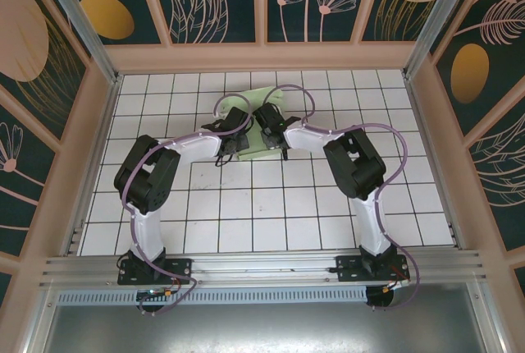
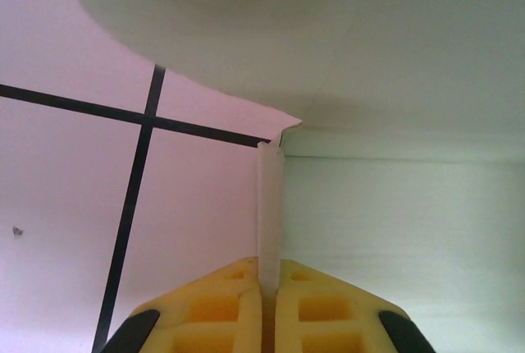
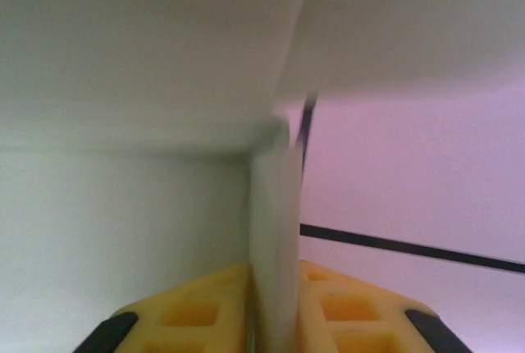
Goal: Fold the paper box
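The paper box (image 1: 267, 96) is pale mint-green card, partly folded, lying on the white tiled floor at the back centre between both grippers. My left gripper (image 1: 235, 143) holds its left side, and my right gripper (image 1: 276, 136) holds its right side. In the left wrist view, the yellow fingers (image 2: 221, 304) of my left gripper (image 2: 269, 269) are shut on a thin upright wall (image 2: 269, 205) of the box (image 2: 394, 222), with a flap overhead. In the right wrist view, my right gripper (image 3: 275, 271) pinches another upright wall (image 3: 275, 205) of the box (image 3: 123, 222); that wall fills the gap between the jaws.
The white tiled floor (image 1: 271, 213) with black grid lines stretches toward the arm bases. Peach-coloured frame walls (image 1: 262, 56) enclose the back and both sides. Purple cables (image 1: 221, 107) loop over each arm near the box.
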Action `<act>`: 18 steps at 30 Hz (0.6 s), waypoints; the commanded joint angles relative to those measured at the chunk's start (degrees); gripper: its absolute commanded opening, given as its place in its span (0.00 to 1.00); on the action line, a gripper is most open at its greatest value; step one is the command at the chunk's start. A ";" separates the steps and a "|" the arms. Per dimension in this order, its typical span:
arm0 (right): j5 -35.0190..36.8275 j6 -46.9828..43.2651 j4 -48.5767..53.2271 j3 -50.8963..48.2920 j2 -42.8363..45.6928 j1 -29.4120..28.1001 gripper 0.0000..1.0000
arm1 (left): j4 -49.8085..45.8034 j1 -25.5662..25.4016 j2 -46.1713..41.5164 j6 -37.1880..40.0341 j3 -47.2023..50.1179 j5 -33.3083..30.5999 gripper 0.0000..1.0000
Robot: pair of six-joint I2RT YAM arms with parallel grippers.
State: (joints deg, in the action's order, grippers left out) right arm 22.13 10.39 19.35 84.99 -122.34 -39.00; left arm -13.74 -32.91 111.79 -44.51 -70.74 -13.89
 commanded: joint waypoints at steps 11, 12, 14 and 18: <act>7.40 -0.97 4.33 1.75 -4.37 -0.10 0.00 | -1.88 0.15 -1.84 0.43 0.26 -0.31 0.07; 8.41 -0.90 4.22 1.67 -4.37 -0.24 0.03 | -1.91 0.19 -1.84 0.48 0.16 -0.18 0.07; 8.91 -0.95 3.55 1.26 -4.18 -0.28 0.22 | -1.82 0.15 -1.77 0.48 0.16 -0.05 0.07; 9.26 -1.54 3.49 1.57 -4.68 -0.44 0.00 | -1.90 0.17 -1.80 0.44 0.07 -0.22 0.07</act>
State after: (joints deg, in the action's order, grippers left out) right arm 26.11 9.52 19.81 86.21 -124.27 -39.86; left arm -13.43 -33.12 111.74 -44.60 -70.65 -13.23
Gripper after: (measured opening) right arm 0.052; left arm 0.074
